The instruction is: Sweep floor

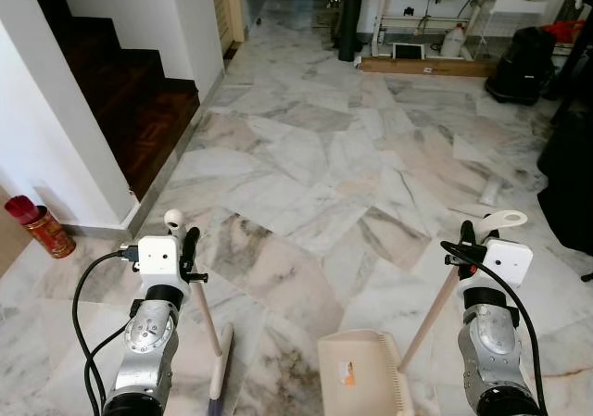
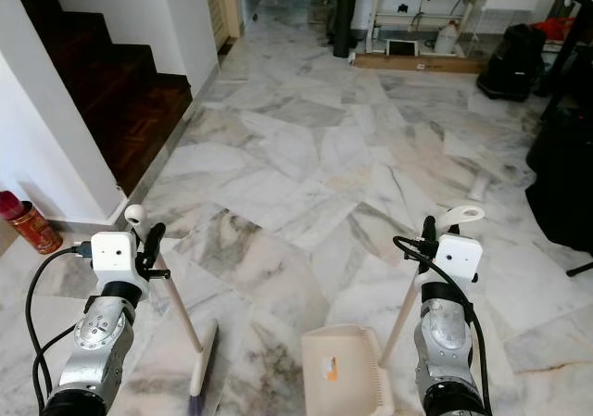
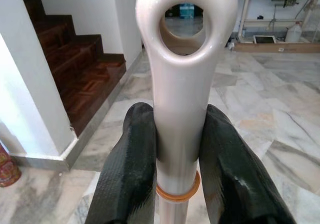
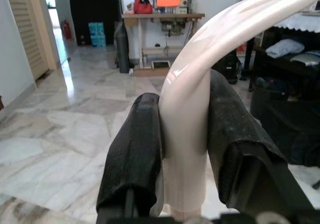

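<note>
The left gripper (image 3: 179, 149) was clamped on the glossy cream grip of the broom (image 1: 219, 365), just under its hanging eye, both fingers (image 3: 131, 164) pressed flat against the plastic. The shaft slanted down to the brush head resting on the marble floor (image 1: 315, 157) before the robot. The right gripper (image 4: 185, 139) was pinched the same way on the curved top of the dustpan handle (image 1: 435, 314), whose pole ran down to the dustpan (image 1: 361, 370) standing on the floor beside the broom head. Both tools looked light and stiff, but the smooth grips seemed likely to twist or slide in a loose hold, so gripping high near the end looked sensible. The pan tray appeared empty apart from an orange label. A red tin (image 1: 42, 229) stood by the staircase wall (image 1: 56, 157).
</note>
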Available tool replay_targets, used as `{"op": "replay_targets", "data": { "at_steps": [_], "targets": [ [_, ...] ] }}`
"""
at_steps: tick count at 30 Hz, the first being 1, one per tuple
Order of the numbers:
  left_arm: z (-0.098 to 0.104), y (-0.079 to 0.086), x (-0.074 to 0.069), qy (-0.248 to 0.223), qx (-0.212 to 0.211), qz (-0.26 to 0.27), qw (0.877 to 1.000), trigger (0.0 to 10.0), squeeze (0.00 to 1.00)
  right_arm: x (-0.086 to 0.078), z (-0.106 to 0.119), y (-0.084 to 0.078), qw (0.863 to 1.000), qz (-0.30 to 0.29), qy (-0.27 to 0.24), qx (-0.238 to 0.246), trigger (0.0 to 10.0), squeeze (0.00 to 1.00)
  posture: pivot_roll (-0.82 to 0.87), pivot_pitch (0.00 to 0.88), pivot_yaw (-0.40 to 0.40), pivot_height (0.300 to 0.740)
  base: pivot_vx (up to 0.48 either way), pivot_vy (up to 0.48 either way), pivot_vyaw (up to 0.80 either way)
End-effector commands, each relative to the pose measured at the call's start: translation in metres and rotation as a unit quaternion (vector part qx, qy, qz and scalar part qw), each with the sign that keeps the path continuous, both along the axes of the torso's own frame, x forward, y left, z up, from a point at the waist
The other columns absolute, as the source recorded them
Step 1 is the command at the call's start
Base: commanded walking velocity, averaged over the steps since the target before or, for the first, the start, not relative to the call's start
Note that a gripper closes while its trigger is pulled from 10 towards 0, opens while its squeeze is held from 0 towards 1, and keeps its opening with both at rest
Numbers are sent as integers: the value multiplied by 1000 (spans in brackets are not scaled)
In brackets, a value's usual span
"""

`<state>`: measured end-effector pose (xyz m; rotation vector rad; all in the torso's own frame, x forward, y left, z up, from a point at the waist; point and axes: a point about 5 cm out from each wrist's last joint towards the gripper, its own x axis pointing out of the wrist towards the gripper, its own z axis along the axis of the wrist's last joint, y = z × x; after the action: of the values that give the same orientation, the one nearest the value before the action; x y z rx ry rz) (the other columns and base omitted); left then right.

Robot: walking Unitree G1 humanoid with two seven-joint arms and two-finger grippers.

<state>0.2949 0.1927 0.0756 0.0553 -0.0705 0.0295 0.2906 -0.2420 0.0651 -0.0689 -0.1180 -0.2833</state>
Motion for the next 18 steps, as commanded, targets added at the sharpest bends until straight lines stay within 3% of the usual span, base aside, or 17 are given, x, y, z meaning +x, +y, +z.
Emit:
{"op": "replay_targets", "data": {
  "at_steps": [1, 18],
  "targets": [
    [8, -1, 1, -23, 10, -8, 1000, 10000, 0, 3, 13, -3, 1000, -3, -30, -6, 10000, 0, -27, 0, 9, 740, 315, 0, 0],
    [9, 2, 5, -23, 11, 4, 1000, 10000, 0, 9, 15, 1, 1000, 8, -27, -3, 10000, 0, -12, 0, -6, 740, 339, 0, 0]
  ]
}}
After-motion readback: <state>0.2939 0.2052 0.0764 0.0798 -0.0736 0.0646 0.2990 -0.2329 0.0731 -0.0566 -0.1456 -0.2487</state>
